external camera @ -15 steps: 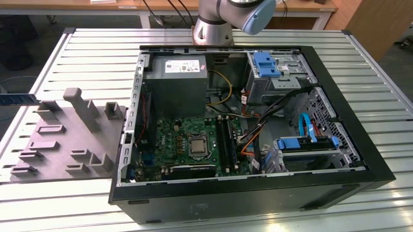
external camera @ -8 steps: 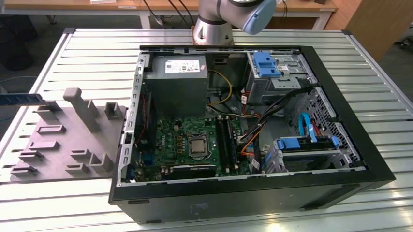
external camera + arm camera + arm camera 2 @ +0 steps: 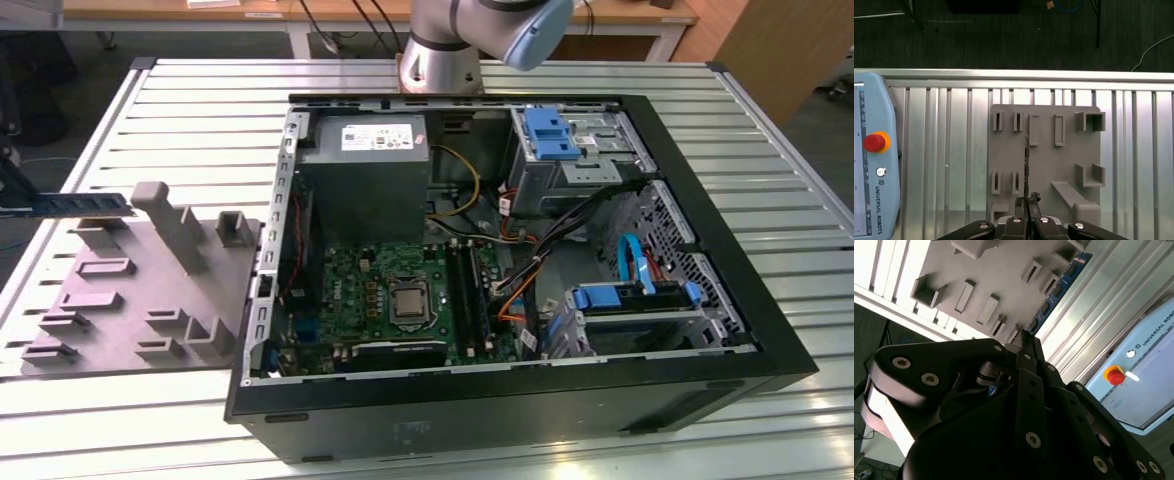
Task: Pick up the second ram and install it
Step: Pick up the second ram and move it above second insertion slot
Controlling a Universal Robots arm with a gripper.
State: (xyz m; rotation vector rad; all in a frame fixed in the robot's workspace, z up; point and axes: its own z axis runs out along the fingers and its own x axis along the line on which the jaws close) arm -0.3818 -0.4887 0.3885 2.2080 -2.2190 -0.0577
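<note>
So from what you've got on screen, you're at the tail end of the pick-up half, with the install not yet begun. The gripper [image 3: 1027,199] looks pinched shut onto the second ram [image 3: 1026,165], whose thin edge runs straight out from between the tips in the first wrist view. In the second wrist view its blue face with the little chips pokes out past the tips the same way. I read that as a real hold and not a hover, because the stick lies over different parts of the grey fixture tray [image 3: 1046,162] in the two wrist views, so it should hang well clear above it; that's a judgement call though. In the exterior view it shows at the exterior view's left, over the tray's edge and well apart from the open PC case [image 3: 787,350]. The black memory slots [image 3: 470,290] sit on the green board [image 3: 354,290], just beside the processor socket [image 3: 404,300]. Seating it will, I reckon, call for you to keep the stick level, square its long edge to a free slot, and mind the cables [image 3: 534,262] near that side.
</note>
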